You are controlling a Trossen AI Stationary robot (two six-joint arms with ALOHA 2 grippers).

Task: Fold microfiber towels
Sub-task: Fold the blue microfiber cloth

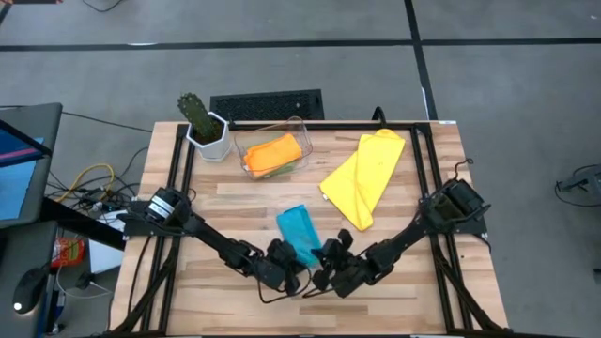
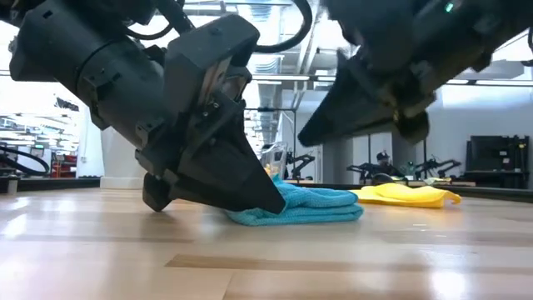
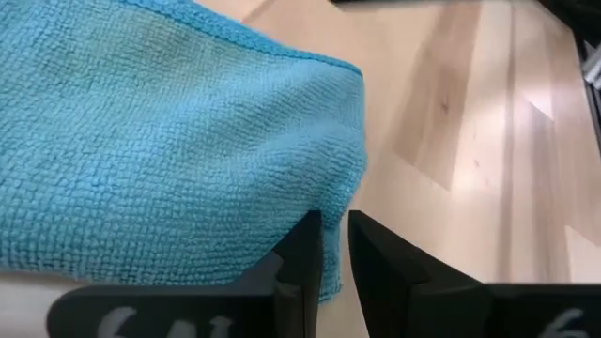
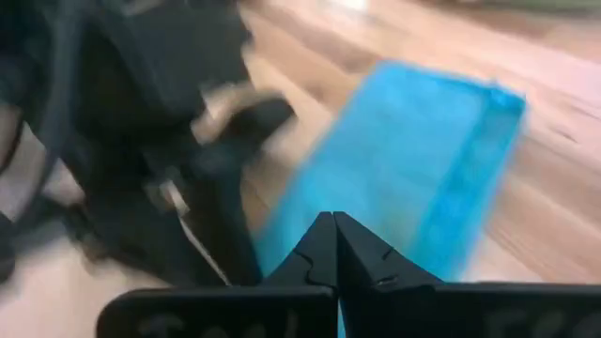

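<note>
The light blue towel (image 1: 299, 235) lies folded into a narrow strip on the wooden table (image 1: 394, 291), near the front middle. My left gripper (image 3: 335, 246) is down at the towel's near end and shut on it; the low view shows its fingertips (image 2: 271, 202) at table height. My right gripper (image 4: 335, 235) hangs shut and holding nothing just above the table, to the right of the same end (image 1: 325, 269). The yellow towel (image 1: 364, 174) lies loose at the right rear. The orange towel (image 1: 273, 152) sits in a clear bin over a green one. My left gripper pinches the light blue towel's near corner (image 3: 324, 202) between its two fingers, with cloth showing in the narrow gap. The fingers slant down from the table's near left. The towel rests on the table (image 2: 316, 208) in several slack layers.
The clear plastic bin (image 1: 293, 127) stands at the rear centre, beside a cactus in a white pot (image 1: 205, 127). Black frame rails (image 1: 178, 164) run along the table's left and right sides. Bare wood lies in front of both grippers (image 1: 310, 314).
</note>
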